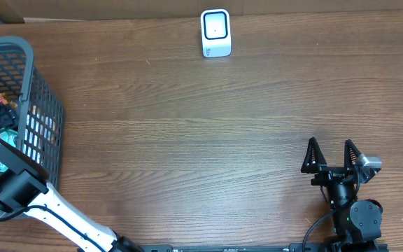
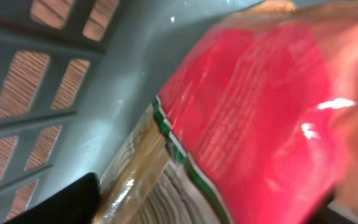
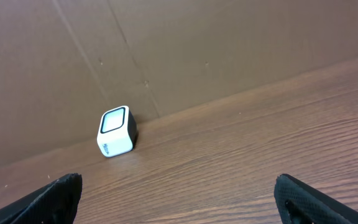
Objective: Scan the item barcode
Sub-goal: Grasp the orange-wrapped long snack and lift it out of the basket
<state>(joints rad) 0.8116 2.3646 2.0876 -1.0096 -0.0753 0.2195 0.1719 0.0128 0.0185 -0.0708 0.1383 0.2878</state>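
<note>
My left arm (image 1: 9, 182) reaches down into the grey basket (image 1: 46, 112) at the table's left edge. Its wrist view is filled by a glossy red packet (image 2: 260, 112) with a green stripe and a tan part, lying against the basket wall (image 2: 104, 74). The packet lies between the fingers of my left gripper (image 2: 210, 208); one black finger (image 2: 61, 202) shows at the lower left. The blur hides whether the jaws press on it. No barcode shows. The white scanner (image 1: 215, 33) stands at the table's far edge. My right gripper (image 1: 333, 155) rests open and empty at the near right.
Colourful packets (image 1: 5, 115) show through the basket's top. A brown cardboard wall (image 3: 197, 50) rises behind the scanner (image 3: 115, 131). Bare wooden table (image 1: 187, 140) lies between basket, scanner and right arm.
</note>
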